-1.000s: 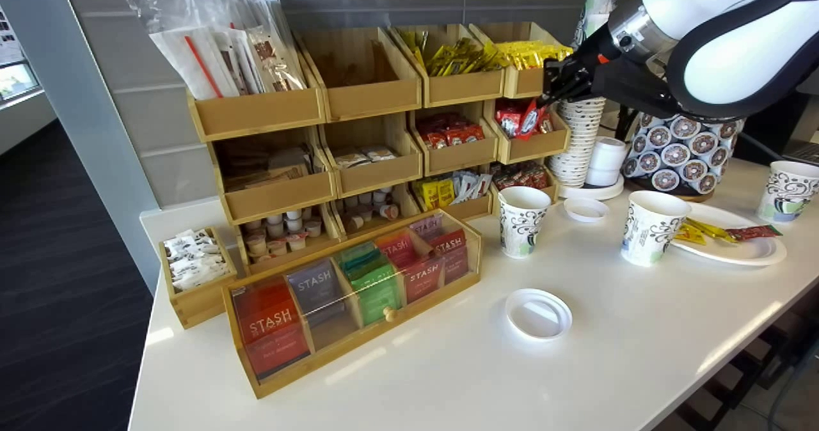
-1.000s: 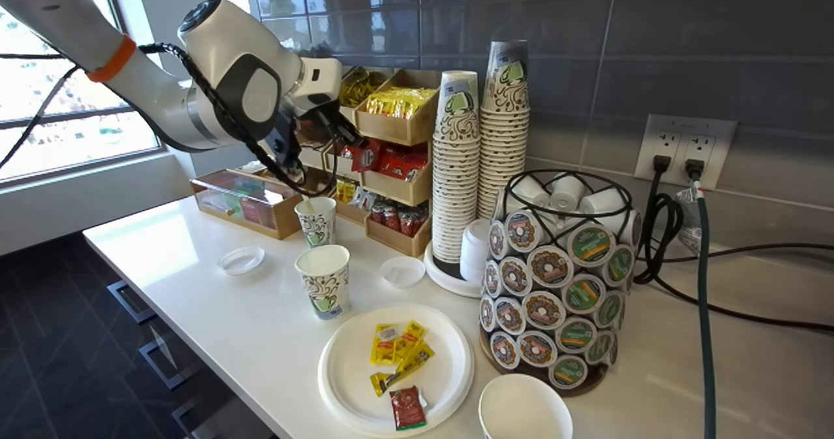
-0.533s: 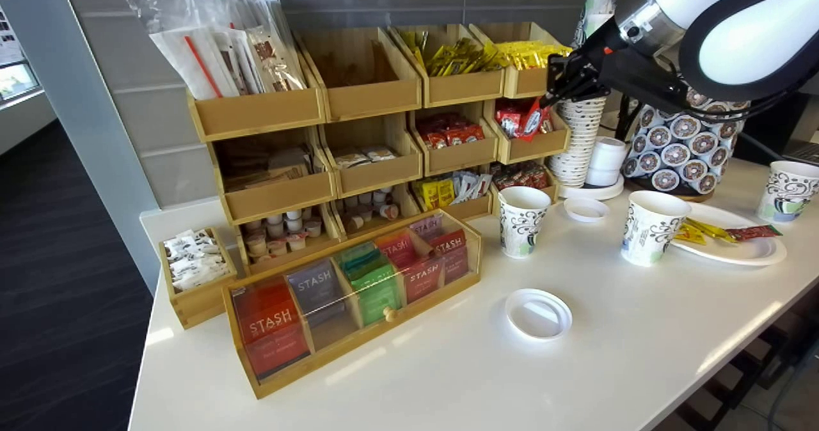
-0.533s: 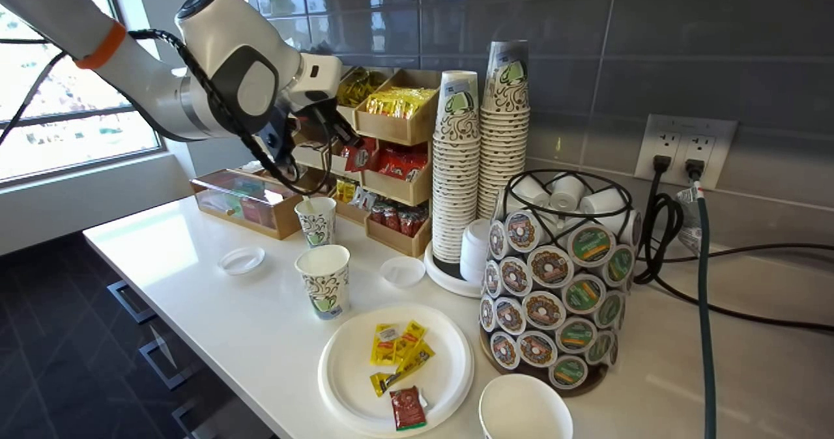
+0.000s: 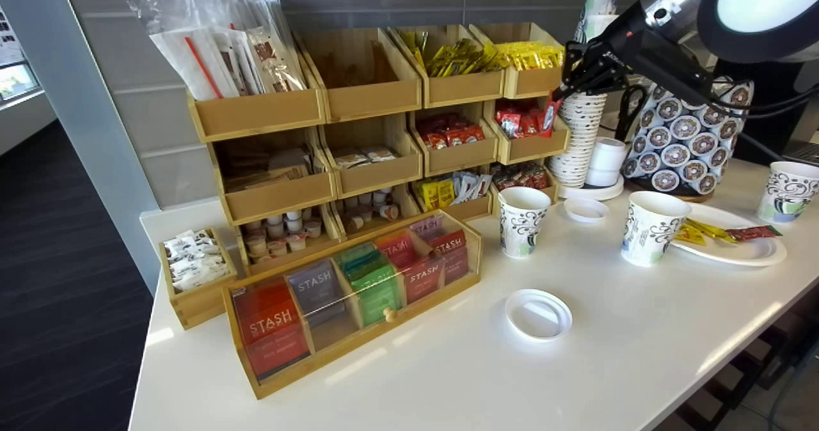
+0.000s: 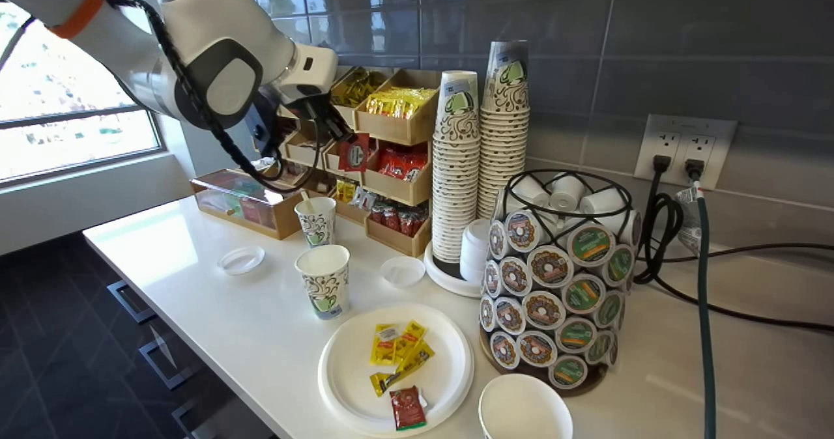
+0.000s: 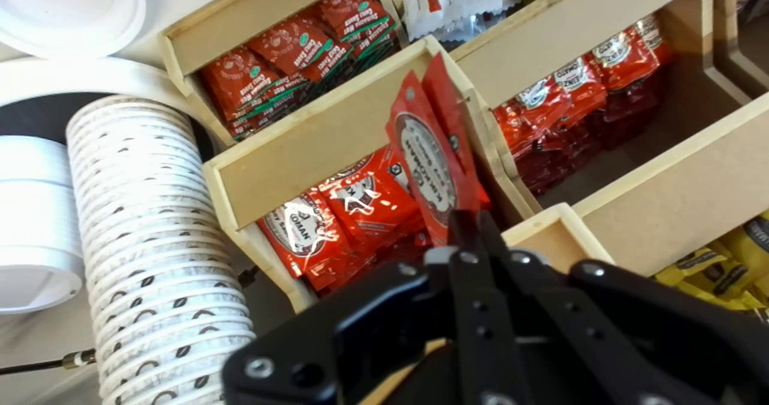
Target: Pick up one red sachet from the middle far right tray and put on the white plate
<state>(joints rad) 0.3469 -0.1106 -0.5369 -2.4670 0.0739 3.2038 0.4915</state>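
Note:
My gripper [image 7: 477,216] is shut on a red sachet [image 7: 423,161], pinched by one end at its fingertips. A second red piece shows right behind it; I cannot tell whether it is another sachet or a fold. The held sachet also shows in both exterior views [image 5: 550,116] [image 6: 353,152], at the front of the tray [image 5: 537,145]. The tray is light wood, in the middle row at the rack's far right, with more red sachets [image 7: 360,204] inside. The white plate [image 6: 345,361] lies on the counter with yellow sachets and one dark red packet on it.
Stacked paper cups [image 6: 456,198] stand right beside the tray. A pod carousel [image 6: 544,302] stands near the plate. Single paper cups [image 5: 652,229] [image 5: 523,223] and a small round dish [image 5: 587,210] are on the counter. A bin of yellow sachets [image 5: 531,57] is above the tray.
My gripper has moved slightly with the red sachet, to the right in an exterior view. The sachet has swung to hang more upright. The plate has not moved.

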